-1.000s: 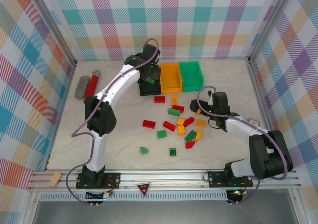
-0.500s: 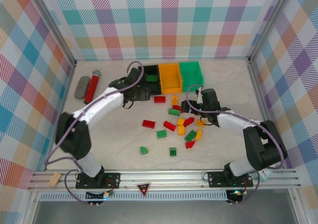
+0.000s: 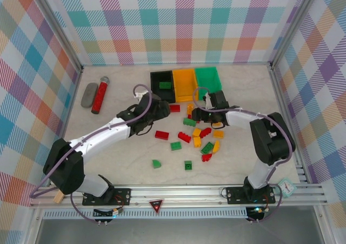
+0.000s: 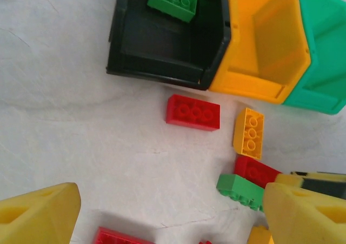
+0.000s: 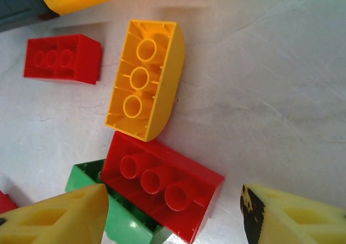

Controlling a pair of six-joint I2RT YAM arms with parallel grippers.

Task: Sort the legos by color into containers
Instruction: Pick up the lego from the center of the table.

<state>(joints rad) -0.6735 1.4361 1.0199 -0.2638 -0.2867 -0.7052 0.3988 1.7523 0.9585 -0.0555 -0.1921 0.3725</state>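
ref = black bin [image 3: 153,87], far side of the table [image 3: 124,163]. orange bin [image 3: 185,87] touches its right wall; green bin [image 3: 207,80] is one further right, against the orange one. one green brick [image 3: 165,85] lies inside the black bin, hollow side up, toward its far end.

left gripper [image 3: 157,114] hovers just in front of the black bin, on the arm-base side. left wrist view: yellow pads [image 4: 38,217] stand wide apart, gripping nothing.

red brick [image 4: 193,112] lies flat, hollow side up, just off the black bin's front right corner, not touching it. yellow brick [image 5: 146,79] is further right of that corner, hollow side up.

right gripper [image 3: 200,114] is in front and to the right of the black bin. right wrist view: fingers [image 5: 59,217] are apart, straddling an upturned red brick [image 5: 162,184] that touches the yellow brick's end. a second green brick [image 5: 127,222] sits against it. bare table shows between the upturned red brick and one pad, so it's not clamped.

loose legos [image 3: 185,137] in red, green and yellow are scattered further from the black bin, toward the bases and right.

red cylinder [image 3: 100,95] and grey oval object [image 3: 88,95] lie side by side, well left of the black bin.
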